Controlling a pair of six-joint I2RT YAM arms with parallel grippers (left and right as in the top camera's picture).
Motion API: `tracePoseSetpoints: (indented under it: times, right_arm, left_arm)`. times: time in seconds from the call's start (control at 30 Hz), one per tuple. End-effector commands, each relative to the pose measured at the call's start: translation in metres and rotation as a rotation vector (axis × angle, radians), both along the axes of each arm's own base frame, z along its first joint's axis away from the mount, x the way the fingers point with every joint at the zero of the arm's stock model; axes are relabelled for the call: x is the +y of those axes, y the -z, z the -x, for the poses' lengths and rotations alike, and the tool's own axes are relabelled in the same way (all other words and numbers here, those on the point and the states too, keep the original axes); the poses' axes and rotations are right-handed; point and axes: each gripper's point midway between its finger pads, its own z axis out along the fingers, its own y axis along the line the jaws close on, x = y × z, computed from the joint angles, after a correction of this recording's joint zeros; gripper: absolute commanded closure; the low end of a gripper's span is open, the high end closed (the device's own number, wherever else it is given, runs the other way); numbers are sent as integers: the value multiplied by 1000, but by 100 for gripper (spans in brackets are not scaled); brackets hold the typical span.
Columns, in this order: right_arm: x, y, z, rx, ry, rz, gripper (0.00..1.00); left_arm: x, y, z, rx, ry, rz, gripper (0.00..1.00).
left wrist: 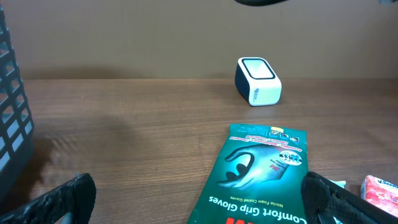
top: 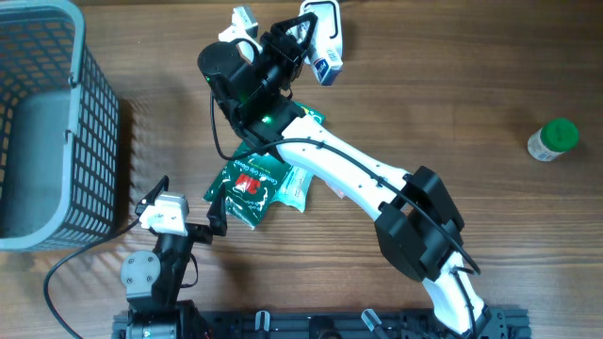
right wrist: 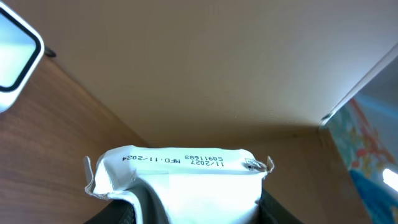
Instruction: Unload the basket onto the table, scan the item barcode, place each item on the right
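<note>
Right gripper (top: 303,47) part closed on the white packet (right wrist: 177,171), pinched between its 2 fingers and held up off the table (top: 452,113). Left gripper (top: 188,205) spread fully wide, empty, low near the basket (top: 94,122), well clear of the work.

Step in hand, by the look of it: presenting the packet to the scanner (left wrist: 258,81). To do it well:
- Keep the pinch firm but no tighter, the soft wrapper being likely to buckle and crease any printed code.
- Find the barcode face first. Not visible in any of the 3 views: only a date line along the crimped end in the right wrist view, and a blue patch on 1 side from overhead.
- Turn the wrist slowly to bring that face flat toward the scanner's dark-rimmed window, with no steep tilt and no finger across the bars.
- Hold steady a moment, near the window but not touching.

Packet relative to the claw: clamped between both fingers, crimped end sticking out beyond the fingertips. Scanner up and to the left of the packet in the right wrist view, cut by the frame edge, near but apart. From overhead, scanner partly hidden behind the wrist, on the same side of it as the packet. Green glove pack (left wrist: 261,168) flat on the table below the arm, not involved.
</note>
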Motion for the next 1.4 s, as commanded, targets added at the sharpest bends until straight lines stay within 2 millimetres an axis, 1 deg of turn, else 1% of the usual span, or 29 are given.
tracePoseSetpoints:
  times: [0.0,0.03,0.17,0.23,0.3,0.4,0.43,0.47,0.5,0.53,0.63,0.77,0.8,0.83,0.93,1.0,1.03,1.07,1.17,1.23,1.27,1.3,1.37]
  right_arm:
    - [4,-16,-5,27,-29,53,58]
    - [5,-20,-5,26,-34,62,60]
    - [10,-49,-7,-31,-73,61,60]
    - [11,-60,-7,-58,-88,61,60]
    - [15,-78,-7,-143,-138,26,60]
    - [18,-95,-4,-221,-175,-3,60]
    - [16,-100,0,-265,-168,-57,65]
    - [14,-102,4,-302,-162,-112,75]
    - [14,-102,6,-335,-161,-166,76]
    - [13,-100,7,-356,-159,-208,75]
    - [13,-87,6,-341,-146,-214,63]
    - [5,-78,9,-292,-85,-198,59]
    - [4,-77,10,-291,-76,-205,54]
    - [3,-77,10,-291,-70,-211,53]
    - [-3,-75,14,-349,-37,-320,52]
    - [-11,-67,19,-400,27,-446,54]
    - [-11,-66,19,-471,26,-540,53]
    - [-12,-66,19,-503,27,-583,53]
    - [-18,-66,15,-517,38,-593,53]
    - [-20,-64,13,-505,46,-575,41]
    - [-19,-58,11,-496,46,-567,32]
    - [-17,-52,10,-500,46,-576,29]
    - [-13,-32,7,-526,43,-625,27]
  left_arm:
    - [1,1,0,-2,-5,-1,0]
    - [1,1,0,-2,-5,-1,0]
    - [1,1,0,-2,-5,-1,0]
    - [1,1,0,-2,-5,-1,0]
    - [1,1,0,-2,-5,-1,0]
    - [1,1,0,-2,-5,-1,0]
    - [1,1,0,-2,-5,-1,0]
    - [1,1,0,-2,-5,-1,0]
    - [1,1,0,-2,-5,-1,0]
    - [1,1,0,-2,-5,-1,0]
    - [1,1,0,-2,-5,-1,0]
    - [1,1,0,-2,-5,-1,0]
    - [1,1,0,-2,-5,-1,0]
    - [1,1,0,-2,-5,-1,0]
    - [1,1,0,-2,-5,-1,0]
    - [1,1,0,-2,-5,-1,0]
    - [1,1,0,-2,-5,-1,0]
    - [1,1,0,-2,-5,-1,0]
    - [1,1,0,-2,-5,-1,0]
    - [1,1,0,-2,-5,-1,0]
    - [1,1,0,-2,-5,-1,0]
    - [1,1,0,-2,-5,-1,0]
    - [1,1,0,-2,-5,-1,0]
